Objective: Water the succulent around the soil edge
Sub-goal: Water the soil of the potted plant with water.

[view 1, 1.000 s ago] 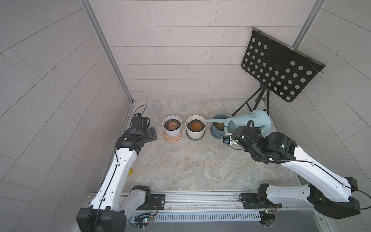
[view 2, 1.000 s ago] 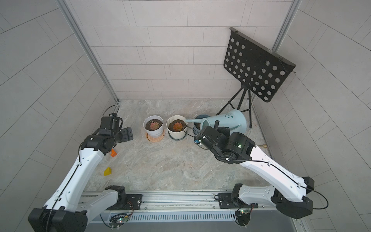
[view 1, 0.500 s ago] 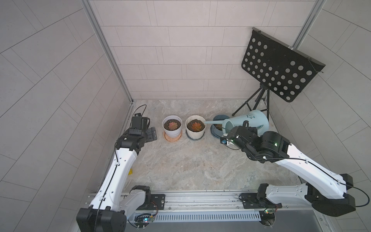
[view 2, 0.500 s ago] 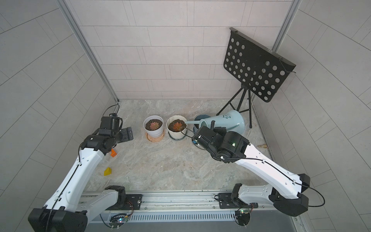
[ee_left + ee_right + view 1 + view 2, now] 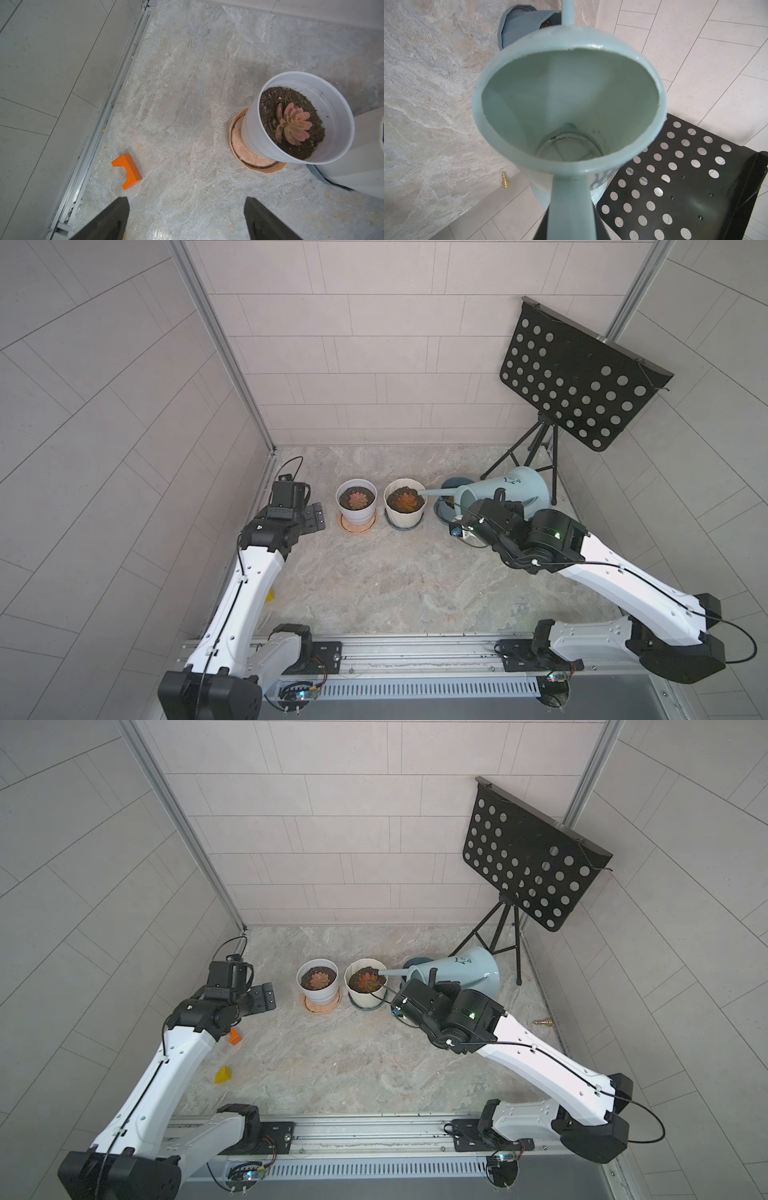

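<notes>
Three pots: white pot, cream pot, blue pot. Two succulents show: pink succulent, orange succulent; the blue pot's contents are hidden. Three saucers: peach saucer, grey saucer, blue saucer. One can. One music stand. Two blocks: orange block, yellow block. One brass piece. Two arms: left arm, right arm.

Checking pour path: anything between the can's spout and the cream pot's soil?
Nothing visible. The right claw holds the watering can tilted; its spout tip is over the cream pot's soil edge, beside the succulent. The blue pot sits below the spout, not blocking.
</notes>
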